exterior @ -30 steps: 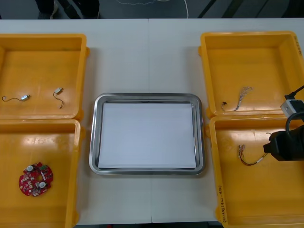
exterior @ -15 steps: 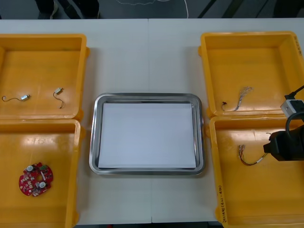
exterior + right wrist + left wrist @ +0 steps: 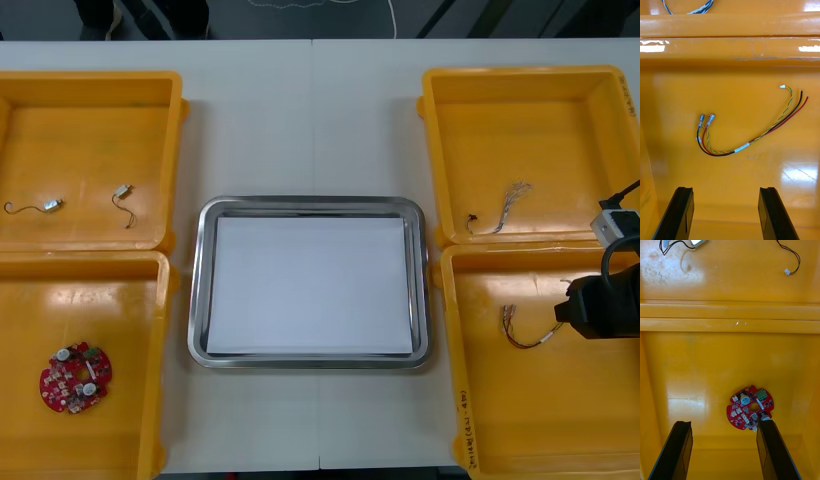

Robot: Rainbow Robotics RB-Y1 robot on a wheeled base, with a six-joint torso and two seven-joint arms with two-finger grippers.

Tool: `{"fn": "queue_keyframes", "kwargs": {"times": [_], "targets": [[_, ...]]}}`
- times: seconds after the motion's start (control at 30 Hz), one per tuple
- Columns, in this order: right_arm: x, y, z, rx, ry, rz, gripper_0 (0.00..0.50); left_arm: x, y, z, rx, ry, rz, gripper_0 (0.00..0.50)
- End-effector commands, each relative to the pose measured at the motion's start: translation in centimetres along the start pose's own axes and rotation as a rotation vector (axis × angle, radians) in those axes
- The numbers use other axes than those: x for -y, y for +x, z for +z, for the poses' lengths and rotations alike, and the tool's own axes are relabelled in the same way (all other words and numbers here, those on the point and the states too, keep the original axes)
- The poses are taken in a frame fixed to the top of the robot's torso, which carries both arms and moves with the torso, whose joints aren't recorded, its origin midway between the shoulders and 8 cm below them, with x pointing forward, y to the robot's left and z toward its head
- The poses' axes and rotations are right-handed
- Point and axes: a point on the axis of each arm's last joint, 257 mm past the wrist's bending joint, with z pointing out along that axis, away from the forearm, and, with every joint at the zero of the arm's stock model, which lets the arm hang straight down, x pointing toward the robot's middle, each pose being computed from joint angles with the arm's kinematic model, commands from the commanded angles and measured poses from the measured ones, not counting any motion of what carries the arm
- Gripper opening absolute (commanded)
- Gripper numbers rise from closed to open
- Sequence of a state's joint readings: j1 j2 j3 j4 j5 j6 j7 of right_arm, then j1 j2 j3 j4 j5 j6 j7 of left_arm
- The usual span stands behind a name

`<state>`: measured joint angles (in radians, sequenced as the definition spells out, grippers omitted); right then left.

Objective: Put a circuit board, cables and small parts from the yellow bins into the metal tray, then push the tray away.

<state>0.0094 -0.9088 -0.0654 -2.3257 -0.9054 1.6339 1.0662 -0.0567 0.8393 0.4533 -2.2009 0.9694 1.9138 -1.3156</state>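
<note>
- The shiny metal tray (image 3: 197, 290), white inside, holds nothing, so every step is left to do.
- The right gripper (image 3: 725, 191), fingers spread, hovers in the near right yellow bin (image 3: 520, 420), short of the red, black and yellow cable (image 3: 742, 148).
- The left gripper (image 3: 724, 425), also spread, hangs over the round red circuit board (image 3: 749, 407) in the near left yellow bin (image 3: 110, 300).

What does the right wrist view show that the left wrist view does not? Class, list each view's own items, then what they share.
Right wrist view, not left: red and yellow cable ahead of the open right tool; blue and white cable in the right far bin. Left wrist view, not right: round red circuit board beside one finger of the open left tool; black cable in the left far bin. Shared: a near yellow bin, floor and rim; fingers apart.
</note>
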Motion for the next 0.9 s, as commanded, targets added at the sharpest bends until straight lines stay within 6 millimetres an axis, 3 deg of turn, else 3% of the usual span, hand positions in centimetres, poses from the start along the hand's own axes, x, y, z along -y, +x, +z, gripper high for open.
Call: {"fn": "queue_keyframes", "kwargs": {"times": [0.03,0.77,0.8,0.9], "targets": [[1.7,-0.7,-0.8,0.025,0.042,0.021,0.500,-1.3,-0.2,-1.4,0.014,-0.050,0.063,0.500],[1.7,-0.7,-0.8,0.025,0.042,0.021,0.500,-1.3,-0.2,-1.4,0.014,-0.050,0.063,0.500],[1.7,-0.7,-0.8,0.025,0.042,0.021,0.500,-1.0,1.6,-0.1,-0.042,-0.029,0.059,0.500],[1.7,-0.7,-0.8,0.025,0.042,0.021,0.500,-1.0,1.8,-0.2,-0.057,-0.035,0.079,0.500]]}}
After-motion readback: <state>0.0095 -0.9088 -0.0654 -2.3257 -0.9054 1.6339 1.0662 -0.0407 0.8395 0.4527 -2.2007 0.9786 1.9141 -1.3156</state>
